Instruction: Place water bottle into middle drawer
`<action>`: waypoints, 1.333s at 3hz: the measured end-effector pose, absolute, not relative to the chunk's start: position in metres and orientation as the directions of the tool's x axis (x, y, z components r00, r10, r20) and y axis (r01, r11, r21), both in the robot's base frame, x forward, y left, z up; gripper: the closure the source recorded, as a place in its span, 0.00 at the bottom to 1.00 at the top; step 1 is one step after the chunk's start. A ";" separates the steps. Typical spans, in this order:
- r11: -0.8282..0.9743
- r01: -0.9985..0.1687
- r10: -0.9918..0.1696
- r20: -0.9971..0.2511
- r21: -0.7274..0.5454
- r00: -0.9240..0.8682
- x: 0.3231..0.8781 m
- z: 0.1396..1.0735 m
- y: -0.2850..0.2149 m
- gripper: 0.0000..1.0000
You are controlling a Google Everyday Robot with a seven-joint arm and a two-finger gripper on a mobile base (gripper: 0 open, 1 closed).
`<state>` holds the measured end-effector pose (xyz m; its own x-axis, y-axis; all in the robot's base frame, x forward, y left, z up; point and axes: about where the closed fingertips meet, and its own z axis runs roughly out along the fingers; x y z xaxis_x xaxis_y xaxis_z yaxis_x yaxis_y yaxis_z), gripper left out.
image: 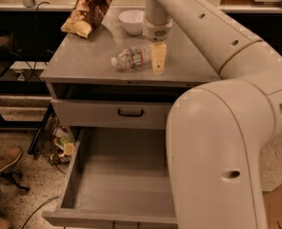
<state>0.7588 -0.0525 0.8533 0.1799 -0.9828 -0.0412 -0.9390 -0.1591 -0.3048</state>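
The water bottle [132,57] lies on its side on the grey cabinet top [84,61], white cap toward the left. My gripper [158,61] hangs down from the white arm just right of the bottle, its pale fingers [158,56] against the bottle's base end. The middle drawer [117,175] is pulled wide out below, its flat grey floor bare. My arm covers the drawer's right part.
A chip bag [87,11] and a white bowl [132,21] sit at the back of the cabinet top. A shallower drawer with a black handle [130,112] is just above the open one. Shoes [3,161] and cables lie on the floor at left.
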 end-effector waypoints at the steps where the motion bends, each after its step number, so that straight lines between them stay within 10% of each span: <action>1: -0.145 -0.942 -0.984 -0.058 -0.302 0.170 0.770 0.842 -0.054 0.19; 4: -0.106 -0.938 -0.975 -0.152 -0.331 0.164 0.756 0.862 -0.050 0.89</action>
